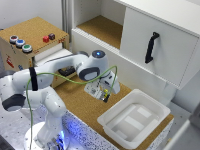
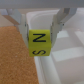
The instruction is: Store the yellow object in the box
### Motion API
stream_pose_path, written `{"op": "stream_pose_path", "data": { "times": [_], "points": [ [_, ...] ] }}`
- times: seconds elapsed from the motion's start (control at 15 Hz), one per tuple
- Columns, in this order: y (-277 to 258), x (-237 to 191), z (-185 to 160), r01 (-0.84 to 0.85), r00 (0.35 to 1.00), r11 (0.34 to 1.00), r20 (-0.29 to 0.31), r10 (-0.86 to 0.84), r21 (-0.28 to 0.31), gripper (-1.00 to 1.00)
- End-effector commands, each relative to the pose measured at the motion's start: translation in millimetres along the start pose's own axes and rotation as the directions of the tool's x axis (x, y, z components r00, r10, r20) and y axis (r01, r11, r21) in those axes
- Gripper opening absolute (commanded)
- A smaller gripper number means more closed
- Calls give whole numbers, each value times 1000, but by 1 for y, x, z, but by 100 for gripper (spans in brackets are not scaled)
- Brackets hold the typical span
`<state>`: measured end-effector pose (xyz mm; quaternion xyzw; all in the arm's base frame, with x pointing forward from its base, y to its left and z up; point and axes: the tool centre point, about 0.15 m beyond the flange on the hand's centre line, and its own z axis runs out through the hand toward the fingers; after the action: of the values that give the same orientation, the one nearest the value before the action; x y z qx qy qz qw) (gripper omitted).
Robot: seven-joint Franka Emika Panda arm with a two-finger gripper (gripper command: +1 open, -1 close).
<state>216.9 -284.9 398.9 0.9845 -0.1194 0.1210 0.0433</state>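
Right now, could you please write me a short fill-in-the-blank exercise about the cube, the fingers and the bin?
1. The cube held between the fingers is coloured ____.
2. The letter printed on the cube's front face is ____.
3. The bin on the cork top is coloured ____.
4. The handle on the white cabinet door is coloured ____.

Missing words: yellow; N; white; black

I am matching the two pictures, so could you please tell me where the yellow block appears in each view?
Exterior view: yellow block under the gripper, just off the white bin on the exterior view's left.
Wrist view: yellow block at centre, clamped by the gripper.
Shared landmark: the white bin.
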Motion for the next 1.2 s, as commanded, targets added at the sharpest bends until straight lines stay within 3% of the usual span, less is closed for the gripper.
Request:
{"op": "stream_pose_path", "data": {
  "times": [0.0, 0.2, 0.53, 1.13],
  "points": [
    [15, 7, 10, -135, 989, 989, 46, 138, -67, -100],
    [27, 8, 46, -288, 953, 956, 76, 292, -56, -100],
    [55, 36, 99, -391, 914, 920, 97, 393, -36, -100],
    [80, 80, 173, -482, 875, 875, 59, 480, 32, -100]
  ]
}}
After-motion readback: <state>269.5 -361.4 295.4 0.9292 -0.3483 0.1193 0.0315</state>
